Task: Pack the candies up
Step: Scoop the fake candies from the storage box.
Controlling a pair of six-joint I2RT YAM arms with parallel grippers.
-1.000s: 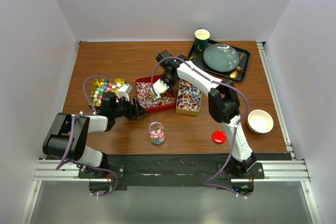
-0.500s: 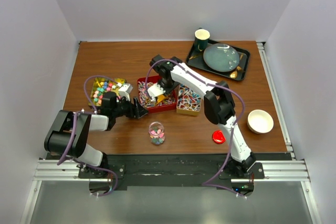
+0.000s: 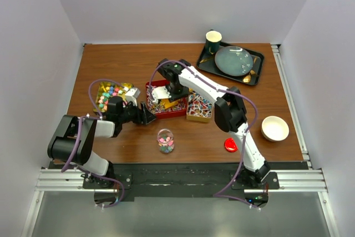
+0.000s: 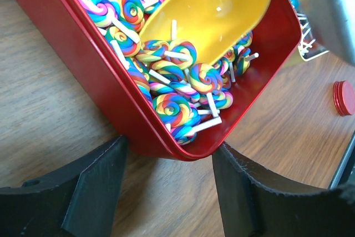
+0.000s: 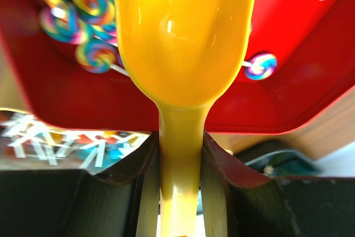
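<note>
Jaws of the right gripper (image 5: 180, 156) are pressed together on the thin handle of a yellow scoop (image 5: 183, 43), pinching it so the bowl reaches down into the red tray (image 4: 83, 76); the bowl lies among the swirl lollipops (image 4: 172, 106) and looks empty, so I judge the scooping stroke has yet to gather anything; jaws of the left gripper (image 4: 169, 162) stand spread on either side of the red tray's near corner, holding nothing, most likely placed there to brace the tray against the push of the scoop, though whether they touch its wall cannot be told.

Just left of the red tray sits a yellow tray of star-like sweets (image 3: 111, 94); just right of it a gold tray of small lollipops (image 3: 198, 105); a small clear jar (image 3: 165, 140), partly filled with sweets, stands nearer the arm bases than the red tray, presumably the thing to fill; its red lid (image 3: 231, 145) lies well to the right, beside a white bowl (image 3: 275, 128); beyond the red tray, to the right, a black tray (image 3: 252, 76) carries a plate and cup.

All rests on a brown wooden table (image 3: 111, 59), closed in by plain white walls.
</note>
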